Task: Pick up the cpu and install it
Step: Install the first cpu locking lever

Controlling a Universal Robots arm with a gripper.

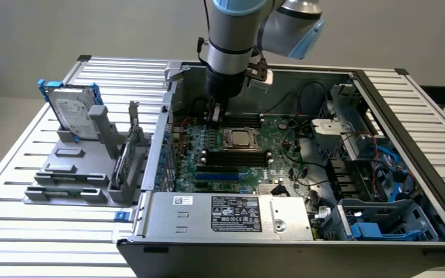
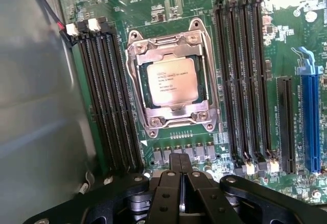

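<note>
The cpu (image 1: 240, 138) (image 2: 171, 82), a small square chip with a silver-grey top, lies flat in the metal-framed socket (image 2: 134, 89) on the green motherboard (image 1: 280, 165) inside the opened computer case. My gripper (image 1: 217, 116) (image 2: 181, 158) hangs just above the board, a short way from the socket, toward the case's back wall. Its two black fingers are pressed together with nothing between them. It touches neither the cpu nor the socket frame.
Black memory slots (image 2: 107, 96) (image 2: 245, 81) flank the socket, and a blue expansion slot (image 2: 310, 122) lies further out. The case walls (image 1: 164, 124) and the power supply (image 1: 230, 214) hem in the board. A hard drive (image 1: 76, 113) stands in a grey holder on the exterior view's left.
</note>
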